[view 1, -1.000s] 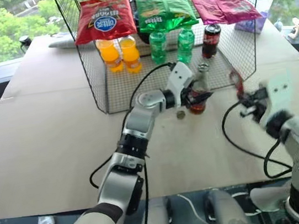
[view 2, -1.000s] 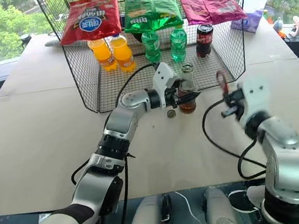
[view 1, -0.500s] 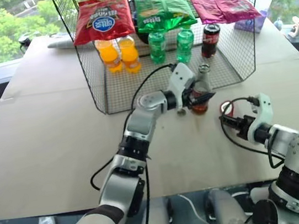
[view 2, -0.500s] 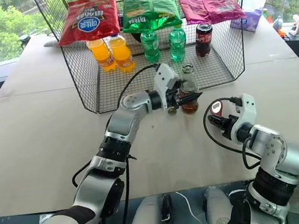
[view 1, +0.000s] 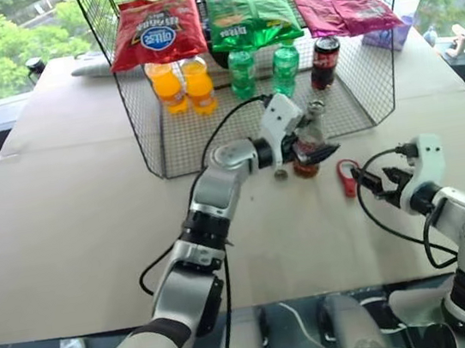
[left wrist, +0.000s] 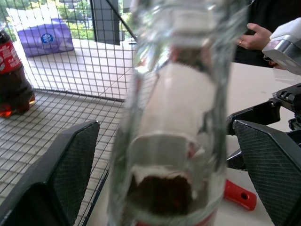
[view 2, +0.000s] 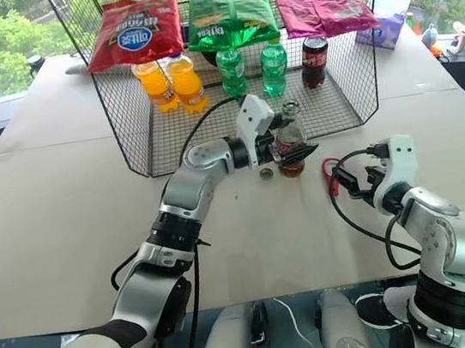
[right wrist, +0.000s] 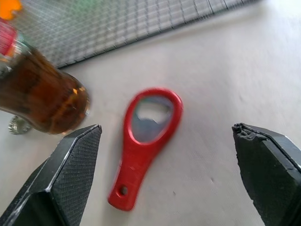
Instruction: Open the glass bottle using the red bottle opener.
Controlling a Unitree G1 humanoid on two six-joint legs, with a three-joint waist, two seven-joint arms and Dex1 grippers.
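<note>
The glass bottle (view 1: 308, 133) stands on the table just in front of the wire rack, with dark liquid low in it. My left gripper (view 1: 305, 148) is open around its body, and both fingers (left wrist: 70, 165) stand off the glass (left wrist: 174, 141). A silver cap (view 1: 280, 174) lies beside the bottle's base. To the bottle's right, the red bottle opener (view 1: 346, 177) lies flat on the table. My right gripper (view 1: 371, 182) is open just to the right of it, its fingers (right wrist: 70, 179) spread wide either side of the opener (right wrist: 146, 141) without touching it.
Behind the bottle is a wire rack (view 1: 150, 142) holding orange bottles (view 1: 184, 86), green bottles (view 1: 263, 68) and a cola container (view 1: 325, 61), with snack bags (view 1: 249, 11) on top. A purple pack (view 1: 393, 33) sits at the back right. A person's hand (left wrist: 256, 37) is beyond the table.
My right gripper came down from holding the opener upright, laid it on the table and opened. The left gripper's fingers have spread off the bottle.
</note>
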